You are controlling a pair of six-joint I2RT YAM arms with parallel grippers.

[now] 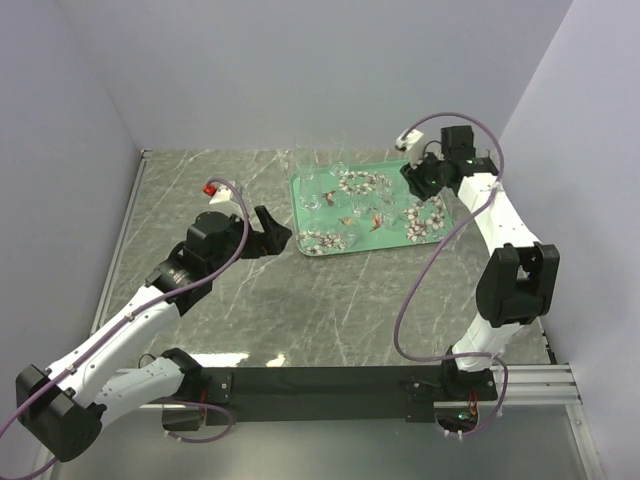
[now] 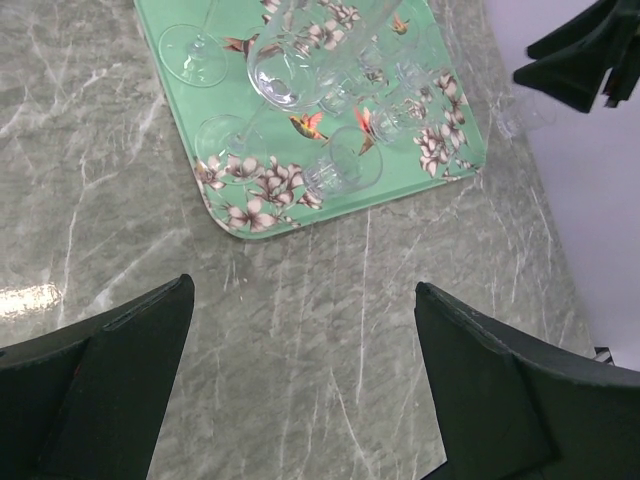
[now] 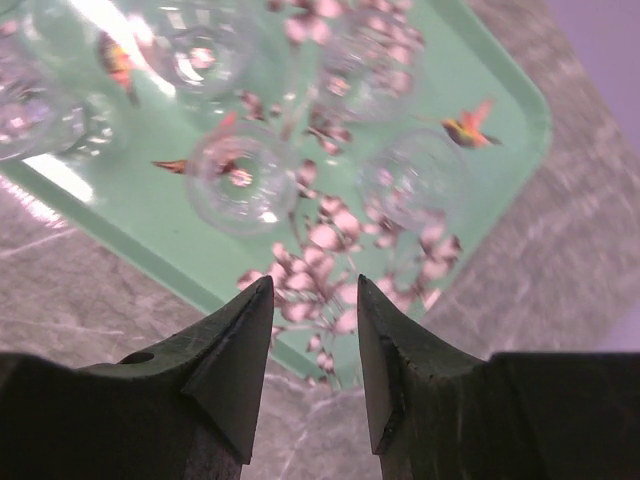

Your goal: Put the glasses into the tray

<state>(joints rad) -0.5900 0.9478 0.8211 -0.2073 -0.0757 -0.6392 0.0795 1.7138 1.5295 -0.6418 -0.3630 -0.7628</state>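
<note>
The teal flowered tray [image 1: 385, 232] lies at the back right of the marble table. Several clear glasses [image 1: 312, 190] stand on it, some stemmed; they also show in the left wrist view [image 2: 285, 70] and the right wrist view [image 3: 238, 178]. One small clear glass [image 2: 525, 115] seems to stand on the table just off the tray's corner. My left gripper [image 1: 275, 232] is open and empty over bare marble [image 2: 302, 285], short of the tray's near corner. My right gripper [image 1: 412, 183] is open and empty, hovering over the tray's edge [image 3: 315, 300].
Grey walls close in the table on the left, back and right. The right wall is close to the tray's right side. My right arm [image 1: 515, 270] reaches over the table's right part. A black rail [image 1: 330, 385] runs along the near edge.
</note>
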